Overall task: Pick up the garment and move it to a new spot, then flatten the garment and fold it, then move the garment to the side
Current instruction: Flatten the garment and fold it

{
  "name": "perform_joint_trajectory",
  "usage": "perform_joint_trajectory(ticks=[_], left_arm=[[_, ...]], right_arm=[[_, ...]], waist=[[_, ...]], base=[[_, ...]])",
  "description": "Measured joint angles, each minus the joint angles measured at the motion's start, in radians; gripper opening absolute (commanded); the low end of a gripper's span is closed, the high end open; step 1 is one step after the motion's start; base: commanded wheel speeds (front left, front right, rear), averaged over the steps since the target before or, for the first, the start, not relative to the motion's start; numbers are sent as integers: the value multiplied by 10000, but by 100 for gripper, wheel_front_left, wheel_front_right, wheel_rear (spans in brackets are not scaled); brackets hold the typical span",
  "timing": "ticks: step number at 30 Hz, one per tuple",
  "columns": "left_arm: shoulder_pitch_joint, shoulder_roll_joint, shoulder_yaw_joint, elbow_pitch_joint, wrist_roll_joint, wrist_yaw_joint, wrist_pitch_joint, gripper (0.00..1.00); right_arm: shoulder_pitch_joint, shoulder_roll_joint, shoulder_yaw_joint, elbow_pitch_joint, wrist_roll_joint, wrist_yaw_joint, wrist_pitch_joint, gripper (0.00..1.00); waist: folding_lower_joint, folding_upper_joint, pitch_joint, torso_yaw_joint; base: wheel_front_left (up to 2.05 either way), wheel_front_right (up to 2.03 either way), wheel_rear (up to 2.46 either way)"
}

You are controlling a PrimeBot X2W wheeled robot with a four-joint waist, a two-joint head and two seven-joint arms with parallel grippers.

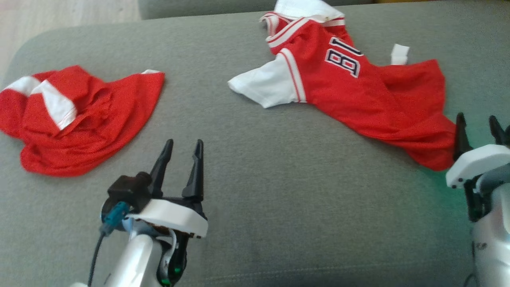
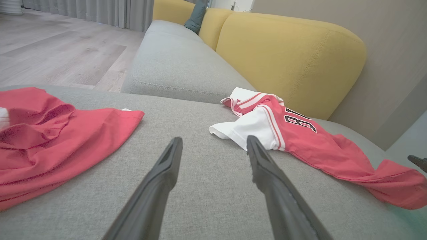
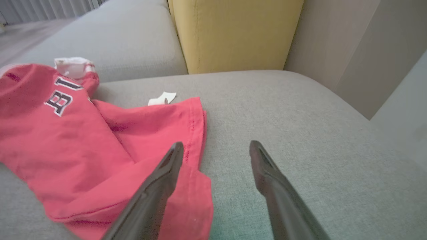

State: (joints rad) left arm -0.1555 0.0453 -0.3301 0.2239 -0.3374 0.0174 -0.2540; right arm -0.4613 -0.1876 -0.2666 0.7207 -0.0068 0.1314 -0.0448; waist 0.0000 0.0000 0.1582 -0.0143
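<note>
At the far left of the grey cushion (image 1: 279, 207) lay a second red garment (image 1: 79, 119), crumpled, with its outer edge cut off by the frame of the head view. Just right of it the left gripper (image 1: 184, 141) hovered over bare cushion, fingers spread and nothing between them. Further right and toward the back sprawled the red jersey (image 1: 358, 95), half spread. Its white sleeve (image 1: 267, 85) pointed left, its collar was bunched at the cushion's rear edge, and its lower hem trailed down to the right gripper (image 1: 477, 117). That gripper's fingers stood apart and empty, one of them over the hem corner in the right wrist view. The jersey looked light, limp and rather slick, so it would likely sag and slide. The stitched hem corners or the shoulders seemed the firmest places to pinch. Its other sleeve showed white beyond the collar, and whether the right gripper's finger touched the cloth could not be told.
</note>
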Motion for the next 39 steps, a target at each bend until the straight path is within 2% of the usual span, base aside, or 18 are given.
perform_joint_trajectory(ticks=[5, 10, 15, 24, 30, 39], left_arm=[[0, 2, 265, -71, 0, 2, 0, 100], [8, -4, 571, -155, 0, 0, 0, 100], [25, -8, 784, -272, -2, -2, 0, 100], [-109, -10, 1053, -105, 77, -127, 0, 100], [-1428, 148, 773, 1584, 938, -173, 46, 100], [-4899, 855, 370, 4963, 1952, -174, 1133, 100]], right_arm=[[251, 489, 293, -686, 606, 0, -884, 100], [1634, 1026, 1076, -2094, 1666, 0, -1430, 100], [3121, 1283, 1505, -3233, 2412, 0, -1551, 100], [3286, 1409, 1883, -4080, 2623, 0, -1409, 100], [3254, 1413, 1990, -4422, 2623, 0, -1400, 100], [2761, 1427, 2385, -4746, 2621, 0, -1402, 100]], waist=[[0, 0, -160, -496], [0, 0, -328, -1025], [0, 0, -435, -1492], [0, 0, -212, -1861], [0, 0, 204, -2052], [1, 0, 1151, -2538]], base=[[0, 0, 0], [0, 0, 0], [0, 0, 0], [0, 0, 0], [0, 0, 0], [0, 0, 0]])
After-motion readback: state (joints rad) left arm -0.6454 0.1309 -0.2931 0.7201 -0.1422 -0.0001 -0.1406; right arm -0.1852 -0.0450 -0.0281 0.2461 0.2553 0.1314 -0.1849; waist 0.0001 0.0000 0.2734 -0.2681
